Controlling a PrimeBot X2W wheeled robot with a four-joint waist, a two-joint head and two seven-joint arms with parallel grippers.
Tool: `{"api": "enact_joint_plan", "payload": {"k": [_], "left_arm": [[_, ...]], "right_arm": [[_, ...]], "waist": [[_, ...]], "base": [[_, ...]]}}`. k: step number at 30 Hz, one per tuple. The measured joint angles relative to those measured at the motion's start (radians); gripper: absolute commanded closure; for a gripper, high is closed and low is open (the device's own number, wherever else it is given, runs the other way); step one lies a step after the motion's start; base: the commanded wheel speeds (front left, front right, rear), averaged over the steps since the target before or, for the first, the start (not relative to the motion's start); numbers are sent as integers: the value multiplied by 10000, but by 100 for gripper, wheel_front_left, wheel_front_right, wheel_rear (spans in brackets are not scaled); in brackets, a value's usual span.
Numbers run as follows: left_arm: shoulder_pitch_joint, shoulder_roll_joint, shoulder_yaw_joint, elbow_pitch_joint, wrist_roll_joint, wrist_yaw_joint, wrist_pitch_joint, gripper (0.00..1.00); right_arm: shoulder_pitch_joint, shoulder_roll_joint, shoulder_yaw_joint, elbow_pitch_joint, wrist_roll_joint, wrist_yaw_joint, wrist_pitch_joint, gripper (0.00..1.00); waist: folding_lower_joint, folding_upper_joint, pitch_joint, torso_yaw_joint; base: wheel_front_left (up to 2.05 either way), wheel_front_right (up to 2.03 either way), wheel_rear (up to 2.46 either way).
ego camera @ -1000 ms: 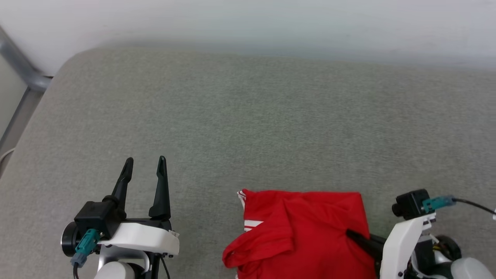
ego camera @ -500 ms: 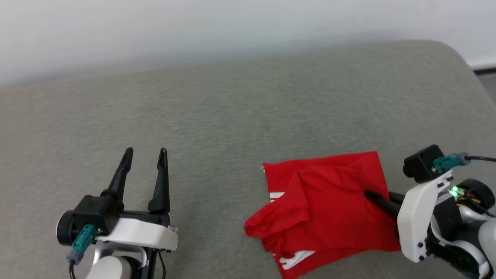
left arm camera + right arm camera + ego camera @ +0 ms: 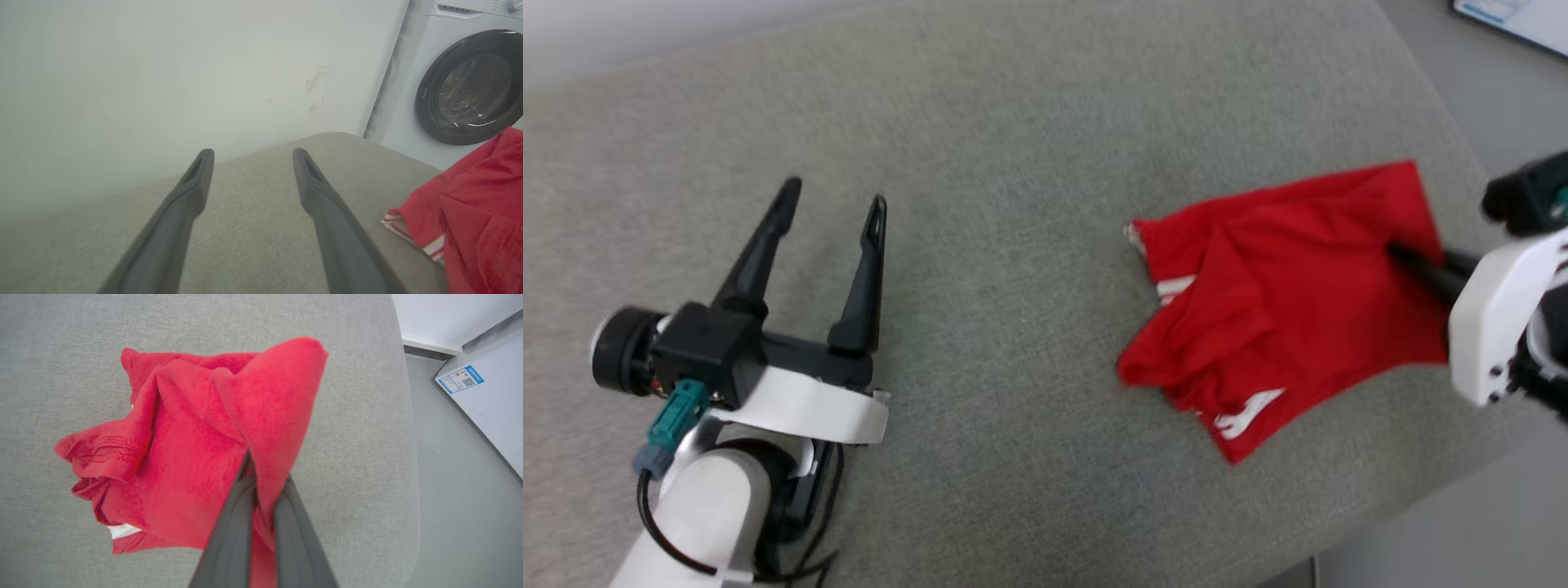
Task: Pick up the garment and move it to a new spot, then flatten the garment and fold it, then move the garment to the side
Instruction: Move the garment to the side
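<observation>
Right gripper [image 3: 1396,251] is clamped on the red garment [image 3: 1290,286] at three o'clock. Left gripper [image 3: 835,192] is held wide at nine. Blue label [image 3: 460,379] cannot be read.

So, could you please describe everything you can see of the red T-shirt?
The red T-shirt looks like soft knit cloth, with white patches and red-and-white striped trim at an edge. It is bunched and loosely folded over itself, not flat, lying on the grey fabric surface near its right edge. The right gripper's fingers are shut on a raised fold, holding that part up as a peak.
</observation>
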Motion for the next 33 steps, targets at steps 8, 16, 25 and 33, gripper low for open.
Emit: {"api": "enact_joint_plan", "payload": {"k": [8, 16, 25, 33], "left_arm": [[-1244, 353, -353, -631, 435, -360, 704, 0], [-2249, 426, -792, -1126, 719, -690, 1089, 0], [-2628, 339, -940, -1139, 782, -757, 1118, 0], [-2577, 211, -940, -771, 593, -677, 719, 0]], "right_arm": [[-1479, -767, -934, 1231, -562, 2, -811, 100], [-2291, -1120, -2002, 3388, -1335, 4, -1975, 100], [-2826, -209, -2993, 5772, -2205, 2, -3975, 0], [-3129, 236, -4546, 6865, -3722, 4, -6372, 0]], "waist": [[1, 0, 1762, -525], [0, 0, 3082, -369], [1, 0, 3689, 405], [0, 0, 3341, 700]], "base": [[0, 0, 0], [0, 0, 0], [0, 0, 0], [0, 0, 0]]}}
